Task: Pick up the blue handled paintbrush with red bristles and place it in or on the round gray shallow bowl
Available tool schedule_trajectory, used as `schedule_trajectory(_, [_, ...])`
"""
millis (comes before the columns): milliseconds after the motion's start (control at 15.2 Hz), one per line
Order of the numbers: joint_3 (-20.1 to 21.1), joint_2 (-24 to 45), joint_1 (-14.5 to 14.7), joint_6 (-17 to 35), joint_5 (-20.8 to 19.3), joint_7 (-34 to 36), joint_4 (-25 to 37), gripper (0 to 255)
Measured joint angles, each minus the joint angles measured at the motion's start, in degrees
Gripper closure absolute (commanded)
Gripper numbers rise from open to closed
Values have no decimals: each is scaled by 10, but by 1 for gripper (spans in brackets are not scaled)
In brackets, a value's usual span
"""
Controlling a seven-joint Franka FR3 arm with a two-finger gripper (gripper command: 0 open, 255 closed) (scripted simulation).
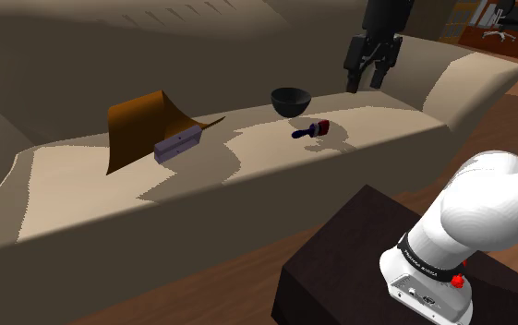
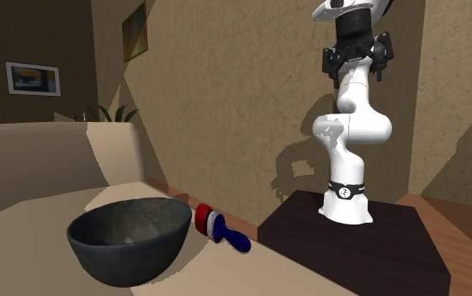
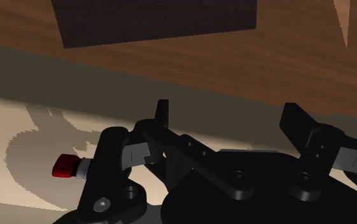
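The paintbrush (image 1: 310,130) lies flat on the beige couch seat (image 1: 109,185), its blue handle to the shoulder view's left and its red bristles to the right. In the second exterior view the paintbrush (image 2: 220,227) lies just beside the bowl (image 2: 129,235) without clearly touching it. The bowl (image 1: 290,100) is round, dark grey and stands upright, with nothing in it. My gripper (image 1: 365,85) hangs open well above the seat, to the shoulder view's right of the brush and higher. In the wrist view the gripper (image 3: 229,127) has its fingers apart, holding nothing, and the brush's red tip (image 3: 65,165) peeks out beside the hand.
An orange-brown sheet (image 1: 146,125) leans against the couch back, with a purple box (image 1: 177,146) in front of it. The dark stand (image 1: 386,268) sits on a wooden floor close to the couch's front edge. The couch's armrest (image 1: 469,83) rises behind the gripper.
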Motion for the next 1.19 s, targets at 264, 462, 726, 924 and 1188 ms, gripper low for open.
schedule_trajectory(264, [-20,-2,4,29,-25,-51,-32,0])
schedule_trajectory(462, [-47,9,10,71,-58,-120,-61,0])
schedule_trajectory(726, [-88,29,15,128,-104,-216,-92,0])
schedule_trajectory(924, [-117,63,22,185,-133,-283,-107,0])
schedule_trajectory(1188, [-161,120,30,261,-167,-375,-113,0])
